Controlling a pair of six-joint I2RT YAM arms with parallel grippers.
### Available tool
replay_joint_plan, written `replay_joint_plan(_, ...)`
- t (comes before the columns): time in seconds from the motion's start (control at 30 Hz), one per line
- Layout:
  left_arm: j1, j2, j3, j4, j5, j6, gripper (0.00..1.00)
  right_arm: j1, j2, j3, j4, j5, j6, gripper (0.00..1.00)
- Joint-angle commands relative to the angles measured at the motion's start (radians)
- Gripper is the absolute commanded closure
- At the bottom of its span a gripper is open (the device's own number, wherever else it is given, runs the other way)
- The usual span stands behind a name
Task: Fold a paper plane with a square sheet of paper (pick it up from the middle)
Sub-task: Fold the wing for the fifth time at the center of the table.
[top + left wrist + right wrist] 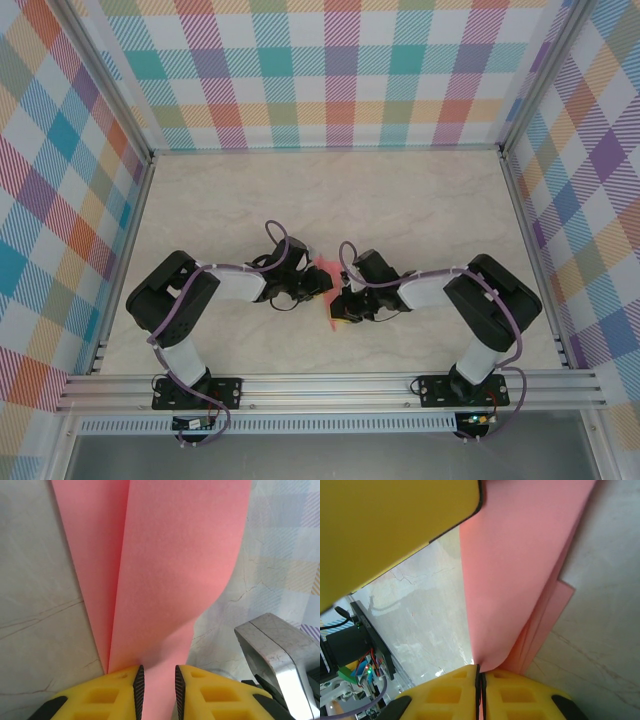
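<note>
My right hand (pixel 480 668) is clenched on the paper plane (pixel 326 268), which sits between both hands just below the overhead frame's centre. My left hand (pixel 158 670) straddles its crease, fingers slightly apart; I cannot tell whether they pinch. I should align the layers squarely, then press along the fold.

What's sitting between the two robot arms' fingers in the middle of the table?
The pink paper plane, folded and narrow, as the top view shows.
</note>
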Motion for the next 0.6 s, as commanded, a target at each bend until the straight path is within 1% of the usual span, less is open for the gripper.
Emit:
replay_joint_plan(0.0,-0.010,0.041,-0.007,-0.071,-0.016,-0.010,0.74,0.027,-0.007,-0.042,-0.055,-0.008,0.050,0.87)
replay_joint_plan(0.13,-0.010,0.042,-0.008,-0.075,-0.016,-0.009,0.74,0.037,-0.012,-0.058,-0.039,-0.001,0.066,0.87)
replay_joint_plan(0.37,-0.010,0.041,-0.009,-0.077,-0.016,-0.008,0.74,0.040,-0.016,-0.086,-0.074,0.052,0.101,0.92)
replay_joint_plan(0.57,-0.010,0.043,-0.008,-0.080,-0.018,-0.008,0.74,0.040,-0.041,-0.108,-0.080,0.072,0.113,0.94)
